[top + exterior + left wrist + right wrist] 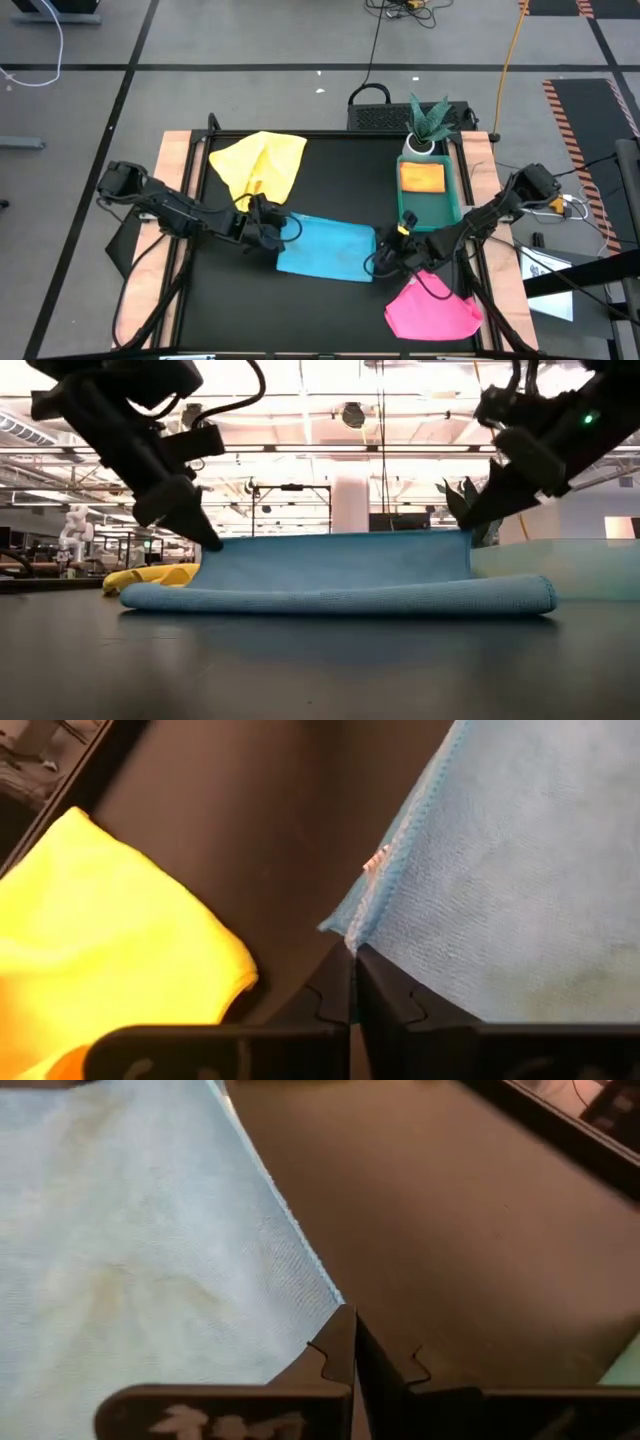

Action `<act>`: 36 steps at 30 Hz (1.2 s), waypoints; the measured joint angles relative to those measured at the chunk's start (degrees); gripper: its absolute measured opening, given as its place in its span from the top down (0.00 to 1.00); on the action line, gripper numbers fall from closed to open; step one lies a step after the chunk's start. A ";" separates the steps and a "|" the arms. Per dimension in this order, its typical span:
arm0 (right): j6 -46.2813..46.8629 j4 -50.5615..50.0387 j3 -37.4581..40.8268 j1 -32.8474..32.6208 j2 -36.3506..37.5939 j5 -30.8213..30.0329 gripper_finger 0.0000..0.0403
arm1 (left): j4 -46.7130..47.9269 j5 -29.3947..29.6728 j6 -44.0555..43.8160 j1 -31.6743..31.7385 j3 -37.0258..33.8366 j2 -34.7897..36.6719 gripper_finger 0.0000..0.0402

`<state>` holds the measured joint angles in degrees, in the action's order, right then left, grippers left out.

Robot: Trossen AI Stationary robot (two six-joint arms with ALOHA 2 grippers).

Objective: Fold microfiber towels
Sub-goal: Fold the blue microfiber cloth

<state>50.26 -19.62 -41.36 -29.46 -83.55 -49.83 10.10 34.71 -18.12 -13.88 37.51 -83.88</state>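
A light blue microfiber towel [325, 248] lies mid-table, doubled over. Its near fold [340, 598] rests on the table, and its upper layer [340, 560] rises to a raised edge stretched between my grippers. My left gripper [270, 232] is shut on that edge's left corner, my right gripper [385, 258] on its right corner. A yellow towel [262, 165] lies crumpled at the far left, and a pink towel [432, 308] is bunched at the near right. My left gripper pinches the blue towel's left corner [352, 935] between its two shut fingers, coming slanting down from the table's left. The corner is lifted off the table and the edge runs taut toward the other gripper. My right gripper pinches the blue towel's right corner [335, 1305] between its two shut fingers, slanting down from the table's right. The corner is held clear of the table, and the layer slopes down to the fold resting on the table.
A green tray [405, 200] stands at the far right, holding an orange item [422, 177], with a potted plant [428, 125] at its far end. Wooden rails [175, 200] frame the black mat. Bare mat [250, 310] lies near the front left.
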 joint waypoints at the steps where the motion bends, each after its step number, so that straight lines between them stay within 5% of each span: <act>1: 0.03 0.00 0.18 0.31 0.00 0.67 1.00 | -1.25 -0.13 0.00 0.20 -0.60 0.00 0.96; 7: -0.26 0.21 0.24 0.60 0.00 2.16 1.00 | -4.79 -1.11 2.26 0.36 -1.35 -0.02 0.99; 12: -2.76 4.20 0.26 -0.76 1.62 7.76 1.00 | -5.43 -7.59 2.63 -1.22 -0.64 0.21 0.97; 18: -9.83 17.36 0.24 -5.65 5.70 25.90 1.00 | -4.60 -20.21 2.69 -7.40 1.05 3.64 0.98; 22: -15.84 24.27 0.22 -9.16 6.24 38.05 1.00 | -6.28 -22.54 2.91 -12.22 1.41 6.40 0.97; 29: -8.05 15.87 0.20 -6.15 6.21 18.07 1.00 | -6.96 -10.19 1.30 -11.81 1.32 6.24 0.97; 36: 0.96 5.21 2.31 3.22 3.47 16.17 1.00 | -5.49 -5.65 1.35 -4.25 1.19 1.64 0.98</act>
<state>51.22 -14.41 -39.06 -26.24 -80.08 -33.66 4.61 29.06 -16.78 -18.13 38.70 -82.23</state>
